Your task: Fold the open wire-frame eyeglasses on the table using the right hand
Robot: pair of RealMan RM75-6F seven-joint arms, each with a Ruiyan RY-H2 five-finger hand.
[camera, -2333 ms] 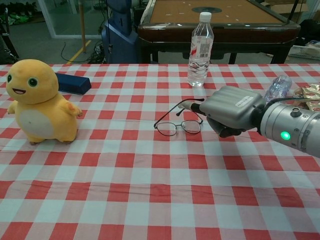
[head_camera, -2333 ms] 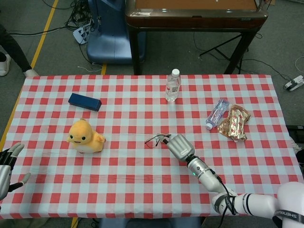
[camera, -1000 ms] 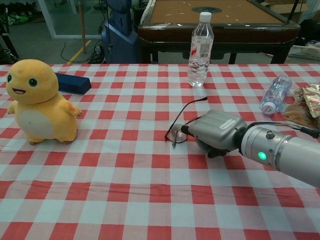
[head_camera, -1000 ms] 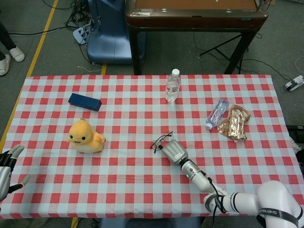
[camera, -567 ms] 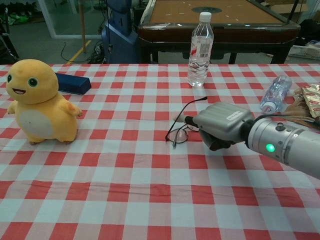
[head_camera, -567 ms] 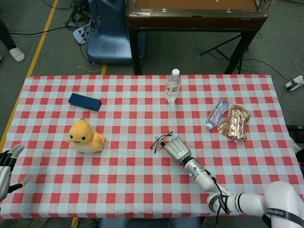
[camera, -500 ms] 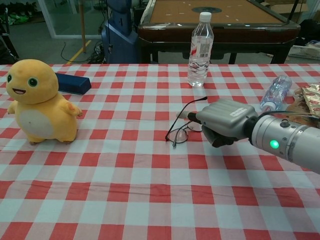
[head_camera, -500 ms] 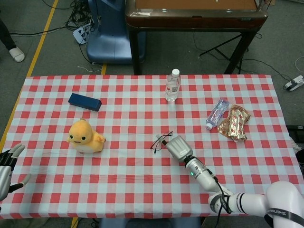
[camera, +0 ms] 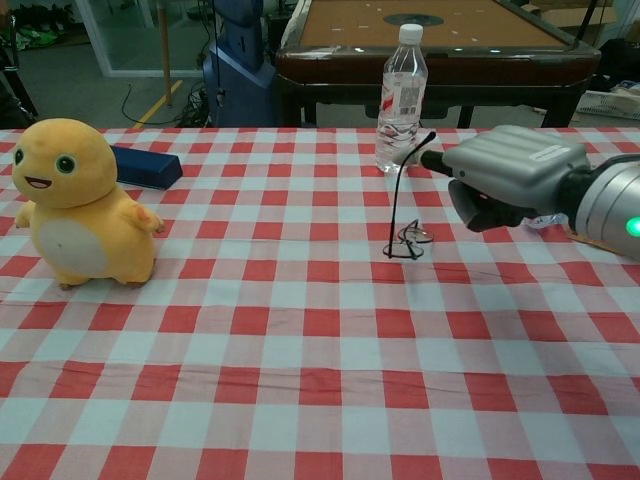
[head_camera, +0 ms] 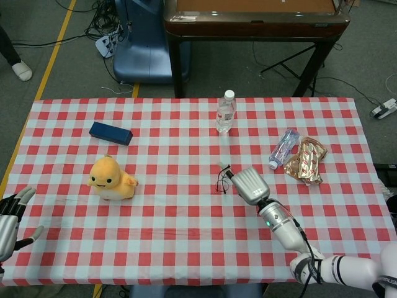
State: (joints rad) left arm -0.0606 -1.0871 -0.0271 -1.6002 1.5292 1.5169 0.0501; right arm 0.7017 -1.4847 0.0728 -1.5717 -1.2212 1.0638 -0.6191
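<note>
The wire-frame eyeglasses point(camera: 404, 238) hang upright from one temple arm, lenses low over the checked tablecloth; I cannot tell whether they touch it. In the head view the eyeglasses point(head_camera: 221, 177) show as a thin dark shape just left of the hand. My right hand point(camera: 508, 176) pinches the top end of that temple arm and is raised above the table right of centre. From above, the right hand point(head_camera: 250, 184) has its fingers curled in. My left hand point(head_camera: 10, 218) hovers off the table's left front corner, fingers apart, holding nothing.
An upright water bottle point(camera: 401, 88) stands just behind the glasses. A yellow plush toy point(camera: 74, 204) and a blue case point(camera: 146, 166) are on the left. A lying bottle point(head_camera: 283, 148) and a foil snack wrapper point(head_camera: 306, 160) sit at the right.
My right hand has risen and moved right and away from me, carrying the glasses. They lay low on the cloth before and now dangle from one temple arm.
</note>
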